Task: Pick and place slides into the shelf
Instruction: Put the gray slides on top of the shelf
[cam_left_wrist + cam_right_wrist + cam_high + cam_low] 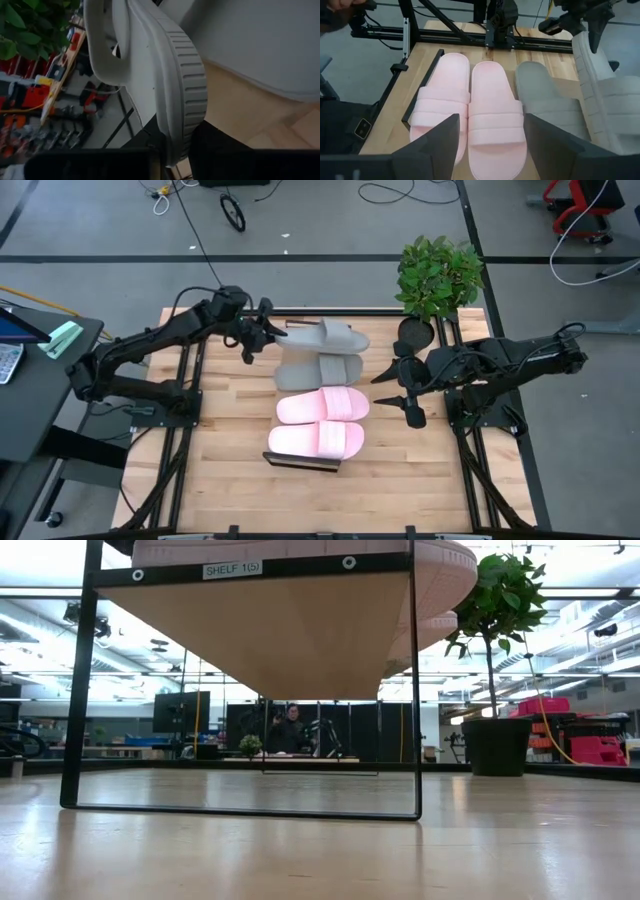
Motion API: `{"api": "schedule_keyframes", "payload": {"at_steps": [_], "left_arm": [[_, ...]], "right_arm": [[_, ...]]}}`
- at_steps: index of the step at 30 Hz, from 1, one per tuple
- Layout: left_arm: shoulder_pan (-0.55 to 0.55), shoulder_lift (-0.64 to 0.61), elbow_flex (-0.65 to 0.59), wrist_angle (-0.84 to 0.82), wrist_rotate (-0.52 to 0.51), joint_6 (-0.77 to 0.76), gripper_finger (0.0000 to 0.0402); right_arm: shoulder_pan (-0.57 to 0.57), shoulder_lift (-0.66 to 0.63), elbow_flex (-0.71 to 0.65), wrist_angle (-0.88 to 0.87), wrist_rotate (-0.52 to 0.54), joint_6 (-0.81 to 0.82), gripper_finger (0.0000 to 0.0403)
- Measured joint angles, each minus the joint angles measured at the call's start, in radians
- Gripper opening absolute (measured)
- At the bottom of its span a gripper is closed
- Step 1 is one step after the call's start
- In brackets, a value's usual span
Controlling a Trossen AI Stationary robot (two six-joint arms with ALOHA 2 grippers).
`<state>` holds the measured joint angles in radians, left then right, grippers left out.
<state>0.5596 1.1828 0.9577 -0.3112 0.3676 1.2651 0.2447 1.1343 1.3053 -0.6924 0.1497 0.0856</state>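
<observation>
Two pale pink slides (320,423) and one grey slide (318,370) lie flat, side by side, on the shelf (300,462), whose black frame (240,570) fills the low view. My left gripper (270,332) is shut on the second grey slide (328,336) at the far side of the row; this slide is tipped onto its side edge (595,85). My right gripper (400,393) hangs open to the right of the row, above the table, with nothing between its fingers (440,135). My left gripper pinches the grey slide's heel end (175,145) between its two fingers, coming from the table's left and slanting down, along the slide's length. The slide stands on edge, its ridged sole rim (192,80) facing the wrist camera. I cannot tell whether its lower edge rests on anything.
A potted plant (438,275) stands at the table's far right corner, close behind my right arm. Bare wood lies left of the row (230,420) and near the front edge. A desk with gear (40,350) stands off the table's left side.
</observation>
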Motion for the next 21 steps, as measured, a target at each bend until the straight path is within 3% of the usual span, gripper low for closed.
{"api": "schedule_keyframes", "payload": {"at_steps": [17, 21], "left_arm": [[0.131, 0.006, 0.000, -0.025, 0.205, 0.015, 0.0052], [0.135, 0.035, 0.000, -0.026, 0.205, 0.021, 0.0052]], "right_arm": [[0.000, 0.000, 0.000, 0.014, 0.007, 0.001, 0.0226], [0.000, 0.000, 0.000, 0.016, 0.008, 0.001, 0.0226]]}}
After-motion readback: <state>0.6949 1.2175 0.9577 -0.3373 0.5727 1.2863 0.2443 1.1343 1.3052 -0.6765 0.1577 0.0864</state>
